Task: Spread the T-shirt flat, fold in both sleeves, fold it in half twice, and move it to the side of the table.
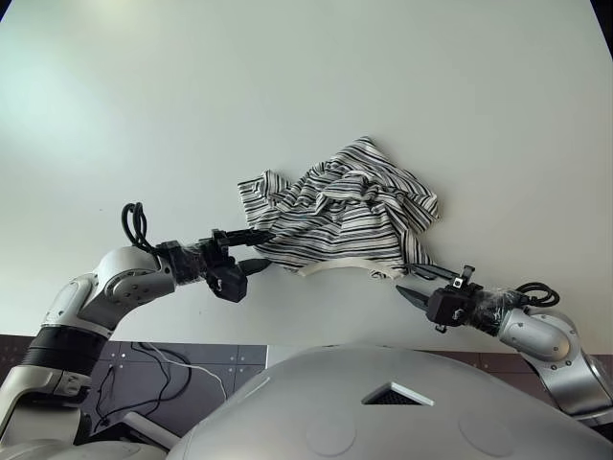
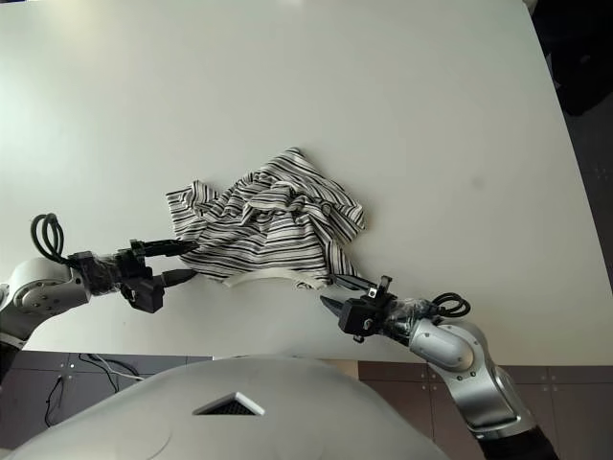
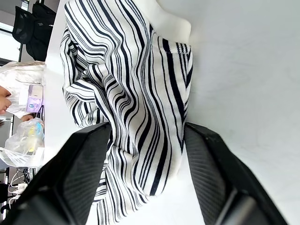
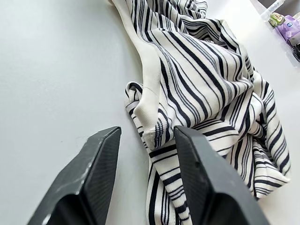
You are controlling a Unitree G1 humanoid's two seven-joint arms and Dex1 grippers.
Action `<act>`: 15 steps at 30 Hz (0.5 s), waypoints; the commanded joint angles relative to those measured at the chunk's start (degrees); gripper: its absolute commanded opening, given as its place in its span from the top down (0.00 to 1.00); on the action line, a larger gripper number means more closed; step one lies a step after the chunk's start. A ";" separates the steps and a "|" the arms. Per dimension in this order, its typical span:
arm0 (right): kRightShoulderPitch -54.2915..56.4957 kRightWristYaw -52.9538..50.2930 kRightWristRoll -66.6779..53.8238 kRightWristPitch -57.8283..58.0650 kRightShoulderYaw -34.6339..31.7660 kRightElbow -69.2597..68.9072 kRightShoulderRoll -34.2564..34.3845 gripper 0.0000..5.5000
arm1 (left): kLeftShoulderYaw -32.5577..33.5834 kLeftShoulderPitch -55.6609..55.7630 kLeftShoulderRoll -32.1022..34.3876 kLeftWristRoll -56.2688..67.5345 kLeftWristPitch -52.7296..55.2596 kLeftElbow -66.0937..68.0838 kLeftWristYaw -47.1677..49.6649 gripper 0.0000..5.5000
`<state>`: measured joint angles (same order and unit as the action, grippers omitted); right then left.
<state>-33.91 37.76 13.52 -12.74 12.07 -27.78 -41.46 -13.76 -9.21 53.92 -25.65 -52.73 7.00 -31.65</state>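
Task barely begun, I'd say: T-shirt (image 1: 340, 206) is a crumpled heap on the table (image 1: 144, 96). It's not spread, sleeves aren't folded, no halving done, not moved to the side. Every step is left.

L hand: my left gripper (image 1: 267, 246) sits low over the table, forearm stretched fwd & inward. Its fingers (image 3: 86, 173) are wide apart w/ striped fabric lying between them, nothing pinched. Bulk of shirt is just ahead of this hand, toward my other one.

R hand: my right gripper (image 1: 410, 283) is near the front table edge, elbow bent, aimed inward at the shirt. Its fingers (image 4: 101, 171) are apart, down close to the surface, shoulder corner right at the tips, not clamped. Rest of shirt lies ahead, twd my L hand.
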 commanded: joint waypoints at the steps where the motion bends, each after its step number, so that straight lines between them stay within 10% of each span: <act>1: 0.87 -0.14 0.27 0.47 0.06 -0.61 0.14 0.62 | -3.20 -0.57 -0.14 -4.91 0.75 2.97 -0.87 0.61; 10: 0.27 -1.57 0.46 -1.05 -1.68 1.34 -0.65 0.62 | -5.17 -0.30 0.89 -4.54 -1.04 4.40 -0.18 0.95; 15: -0.67 -3.13 1.79 -1.73 -0.69 3.67 0.55 0.62 | -5.68 -0.38 1.57 0.01 -0.30 3.19 -1.94 0.98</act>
<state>-34.39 35.50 14.05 -14.32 11.05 -24.81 -41.40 -17.61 -8.18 54.63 -25.53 -54.03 9.36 -31.19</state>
